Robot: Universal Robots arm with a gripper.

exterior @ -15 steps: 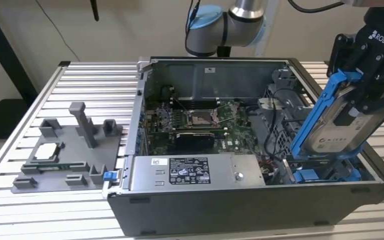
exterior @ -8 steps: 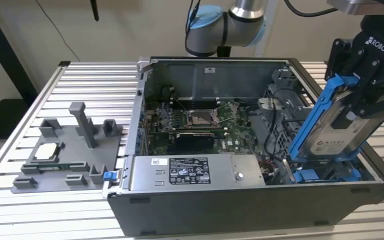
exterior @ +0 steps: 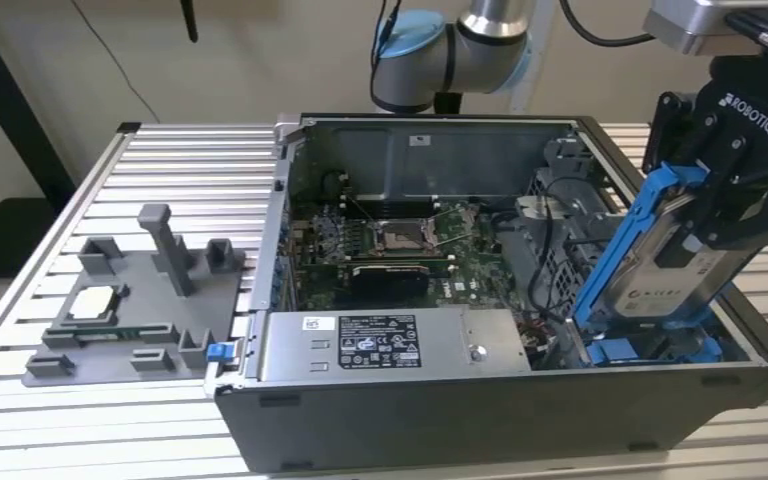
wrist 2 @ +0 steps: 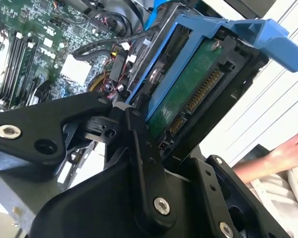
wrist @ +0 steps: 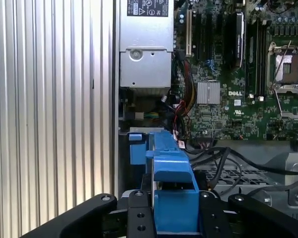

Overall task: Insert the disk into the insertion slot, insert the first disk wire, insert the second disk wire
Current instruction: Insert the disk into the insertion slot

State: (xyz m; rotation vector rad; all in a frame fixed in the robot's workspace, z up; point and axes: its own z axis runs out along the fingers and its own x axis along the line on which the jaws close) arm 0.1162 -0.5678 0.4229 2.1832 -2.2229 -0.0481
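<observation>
The gripper (exterior: 719, 224) is clamping the tilted disk (exterior: 684, 278) at the insertion slot (exterior: 647, 351); I reckon 1 corner is risking jamming on the rails.

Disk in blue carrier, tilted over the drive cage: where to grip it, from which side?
Grip the disk at its upper end, clamping the blue carrier frame, coming from above. It stands steeply tilted with its lower end at the insertion slot, so probably only the top is free of the cage walls. The gripper is shut on it about there.
</observation>
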